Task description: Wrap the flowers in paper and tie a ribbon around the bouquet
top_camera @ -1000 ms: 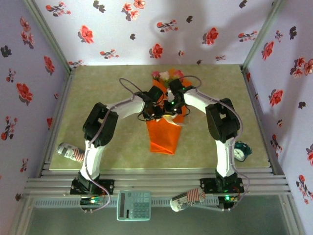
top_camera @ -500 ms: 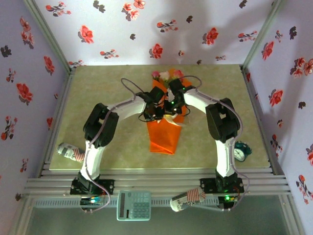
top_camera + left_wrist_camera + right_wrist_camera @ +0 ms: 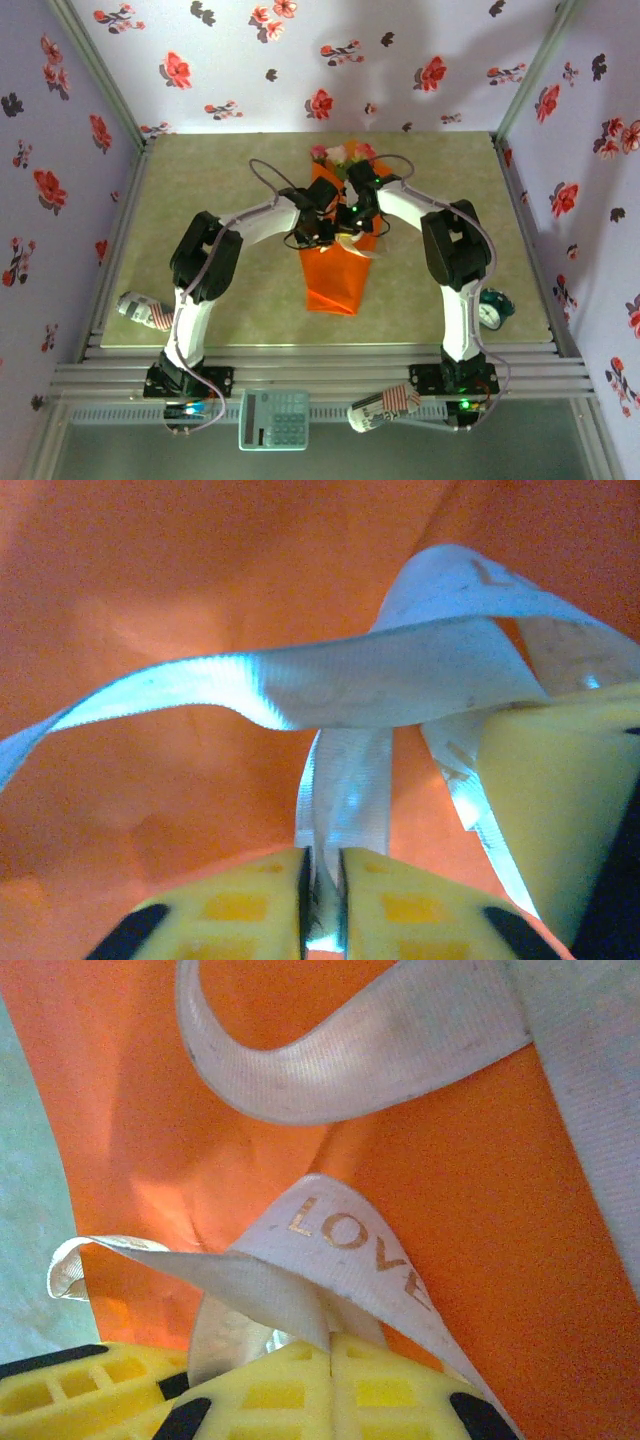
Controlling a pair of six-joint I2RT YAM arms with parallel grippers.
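Top external view first: wrap done, knot not yet drawn tight

Top external: the bouquet (image 3: 335,268) lies near the middle of the table (image 3: 200,200), narrow end toward the arm bases. The flowers (image 3: 340,155) poke out of the far, wide end. The paper (image 3: 330,288) is already closed into a cone around the stems, so I judge the wrapping step finished. The left gripper (image 3: 318,232) and the right gripper (image 3: 350,228) meet over the cone's middle, close to each other. A pale bit of the ribbon (image 3: 366,250) shows just beside them. From this height I cannot tell how either pincer stands.

Left wrist: the left pincer's yellow fingers (image 3: 250,910) are pressed together on a hanging strand of ribbon. Above the pinch, other strands cross in a slack loop over the orange paper. A yellow block at the right edge is probably the other pincer, very near.

Right wrist: the right pincer's fingers (image 3: 400,1390) are likewise clamped on a ribbon strand, which bears the word LOVE. A second loop curves loosely across the paper beyond it.

Judgement: tying is under way with both ends held. The crossings look loose and lifted off the paper, so cinching the knot and finishing the tie remain.
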